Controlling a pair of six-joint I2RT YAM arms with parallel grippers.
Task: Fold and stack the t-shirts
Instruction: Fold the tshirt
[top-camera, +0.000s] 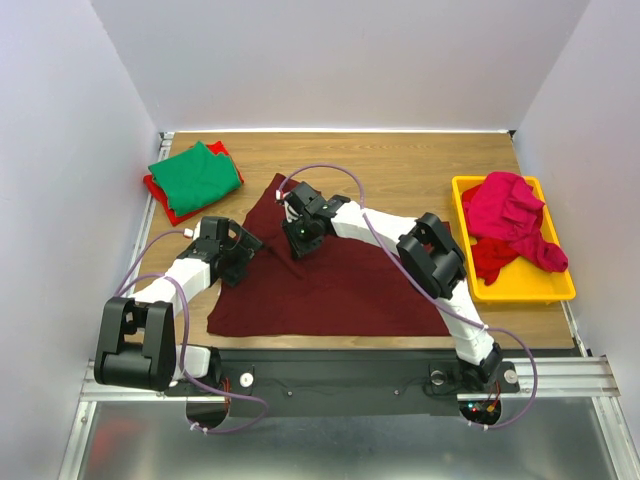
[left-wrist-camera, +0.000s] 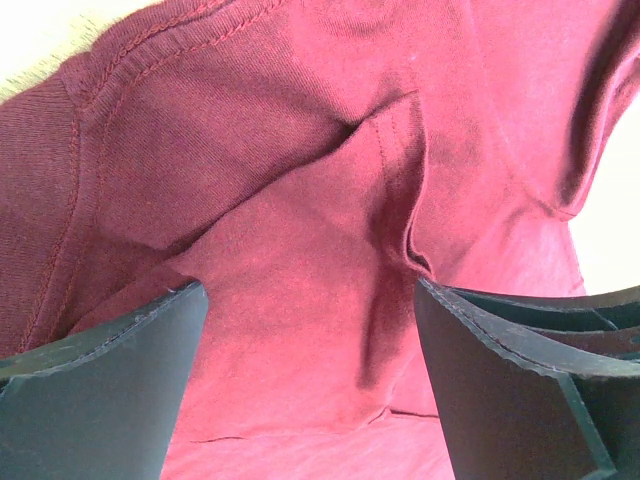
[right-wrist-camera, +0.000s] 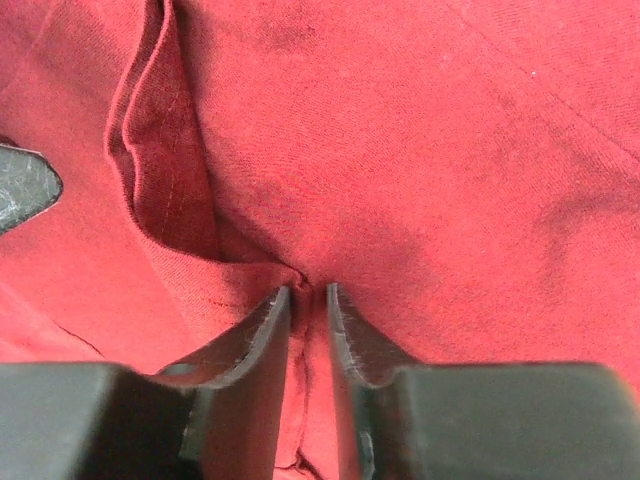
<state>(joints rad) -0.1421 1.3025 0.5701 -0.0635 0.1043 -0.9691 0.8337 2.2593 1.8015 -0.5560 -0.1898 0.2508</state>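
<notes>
– Maroon cloth fills both wrist views. How do the arms stand?

– The right arm (top-camera: 432, 258) reaches from its base at the near right across the table (top-camera: 420, 165) toward the far left, with its elbow raised over the shirt's right side. The right gripper (top-camera: 300, 238) points down onto the upper middle of the maroon t-shirt (top-camera: 330, 290). The left arm (top-camera: 185, 268) leans up and to the right, with the left gripper (top-camera: 240, 250) low over the shirt's left edge.

– And the jaws?

– On the right they are drawn close, with a raised ridge of the maroon fabric pinched between the fingertips (right-wrist-camera: 262, 330); a loose fold lies just to their left. On the left they stand wide apart with nothing between them, and a sleeve seam and creased cloth lie directly below.

– Where is the shirt itself?

– Spread flat at the middle of the table, its hem along the near edge, narrowing toward the far side.

– The others?

– A green t-shirt (top-camera: 197, 175) lies folded on top of a red t-shirt (top-camera: 158, 192) at the far left corner. A pink t-shirt (top-camera: 505, 205) is heaped with a red garment (top-camera: 490, 262) in the yellow tray (top-camera: 520, 290) at the right, well apart from both grippers.
</notes>
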